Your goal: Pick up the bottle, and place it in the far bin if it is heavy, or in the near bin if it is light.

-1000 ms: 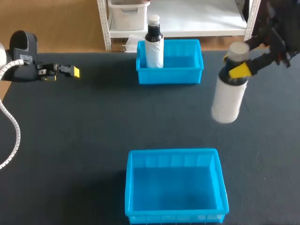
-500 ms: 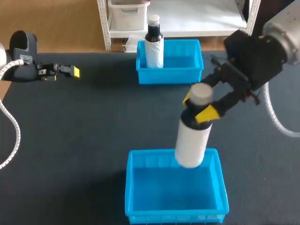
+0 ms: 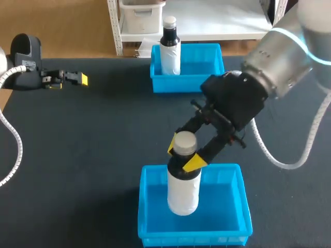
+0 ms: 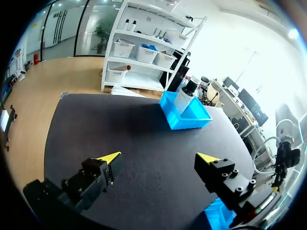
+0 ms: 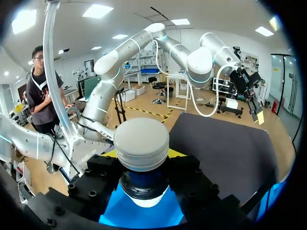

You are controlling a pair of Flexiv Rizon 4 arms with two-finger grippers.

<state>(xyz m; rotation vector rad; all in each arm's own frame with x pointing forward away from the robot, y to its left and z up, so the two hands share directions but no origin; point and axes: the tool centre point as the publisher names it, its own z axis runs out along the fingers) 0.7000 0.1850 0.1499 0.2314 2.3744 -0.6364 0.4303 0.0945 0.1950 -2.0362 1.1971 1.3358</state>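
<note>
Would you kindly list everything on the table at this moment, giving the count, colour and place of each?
white bottle: one, white with a pale cap, upright, lower end within the near bin, gripped at the neck.
dark bottle: one, dark neck, white label and cap, upright in the far bin's left part.
near bin: one, blue, at the table's near edge.
far bin: one, blue, at the table's far edge.
table: one, black.
left gripper: one, yellow-tipped fingers open, holding nothing, over the table's far left.
right gripper: one, yellow-tipped fingers shut on the white bottle's neck, above the near bin.
</note>
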